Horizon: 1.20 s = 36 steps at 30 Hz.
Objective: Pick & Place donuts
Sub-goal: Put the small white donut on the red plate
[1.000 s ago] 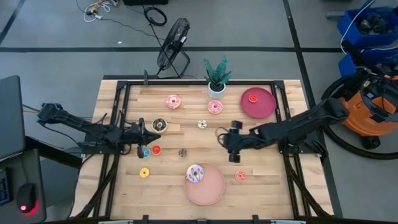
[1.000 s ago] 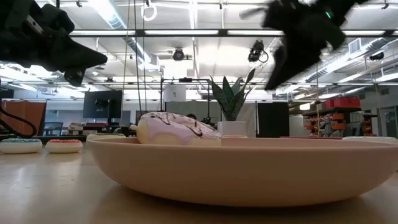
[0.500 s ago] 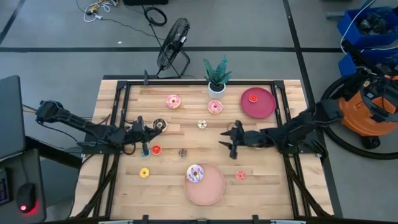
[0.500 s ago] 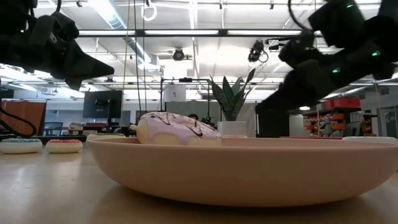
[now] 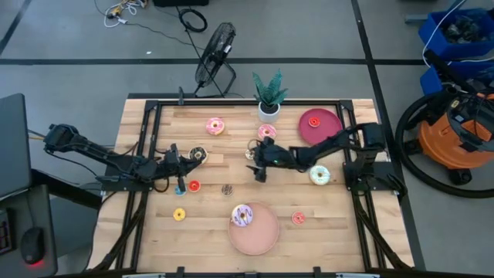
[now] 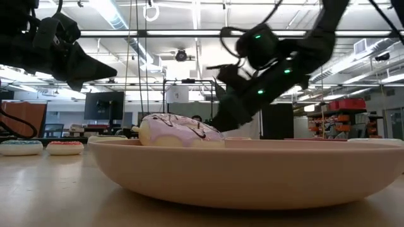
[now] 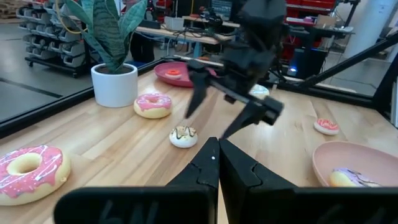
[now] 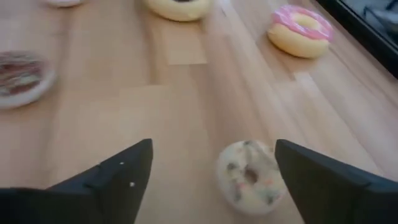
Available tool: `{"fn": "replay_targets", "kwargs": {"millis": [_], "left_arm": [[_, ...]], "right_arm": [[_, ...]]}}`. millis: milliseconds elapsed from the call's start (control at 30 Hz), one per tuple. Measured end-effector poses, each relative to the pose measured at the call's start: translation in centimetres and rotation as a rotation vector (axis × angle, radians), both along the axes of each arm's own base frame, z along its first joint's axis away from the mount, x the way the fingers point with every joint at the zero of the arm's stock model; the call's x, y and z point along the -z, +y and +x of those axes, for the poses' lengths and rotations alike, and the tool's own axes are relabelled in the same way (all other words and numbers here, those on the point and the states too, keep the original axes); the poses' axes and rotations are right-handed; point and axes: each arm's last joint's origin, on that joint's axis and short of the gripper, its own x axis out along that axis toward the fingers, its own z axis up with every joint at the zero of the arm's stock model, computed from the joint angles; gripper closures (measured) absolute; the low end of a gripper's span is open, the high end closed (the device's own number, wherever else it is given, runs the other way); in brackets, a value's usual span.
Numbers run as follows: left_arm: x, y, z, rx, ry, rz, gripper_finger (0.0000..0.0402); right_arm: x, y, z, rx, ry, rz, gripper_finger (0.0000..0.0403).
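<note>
Toy donuts lie scattered on the wooden table. My right gripper is open and hovers just above a small white sprinkled donut, which lies flat on the table. Its fingers stand on either side of that donut without touching it. The left wrist view shows this gripper over the same donut. My left gripper is shut and empty. It hangs over the left part of the table, above a blue donut and a red donut.
A pink plate near the front edge holds a purple donut. A dark red plate at the far right holds a red donut. A potted plant stands at the far edge. Other donuts are pink, pink, chocolate, white and yellow.
My right gripper has travelled toward the table's left and far side and come down over the small white donut, staying open. As the arm swung away it uncovered a white donut on the right part of the table. No donut has moved.
</note>
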Motion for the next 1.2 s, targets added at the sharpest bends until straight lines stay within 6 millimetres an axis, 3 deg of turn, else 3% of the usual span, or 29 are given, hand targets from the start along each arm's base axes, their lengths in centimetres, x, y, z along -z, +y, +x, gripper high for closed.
{"fn": "replay_targets", "kwargs": {"millis": [167, 467, 800, 1000, 1200], "left_arm": [[0.0, 0.0, 0.0, 0.0, 0.0, -0.004, 0.039], [0.0, 0.0, 0.0, 0.004, 0.001, -0.006, 0.039], [0.0, 0.0, 0.0, 0.004, 0.001, -0.007, 0.039], [0.0, 0.0, 0.0, 0.003, -0.002, -0.016, 0.039], [0.0, 0.0, 0.0, 0.002, -0.004, -0.024, 0.039]], "right_arm": [[0.4, -1.6, 1.1, 0.091, 0.057, 0.007, 0.0034], [1.1, -3.4, 0.9, 0.123, 0.086, 0.116, 0.0069], [1.4, -3.5, 0.7, 0.077, 0.113, 0.164, 0.0148], [1.4, -3.4, 0.7, 0.057, 0.128, 0.138, 0.0223], [-1.2, -2.6, -0.2, 0.04, 0.157, 0.125, 0.0284]]}}
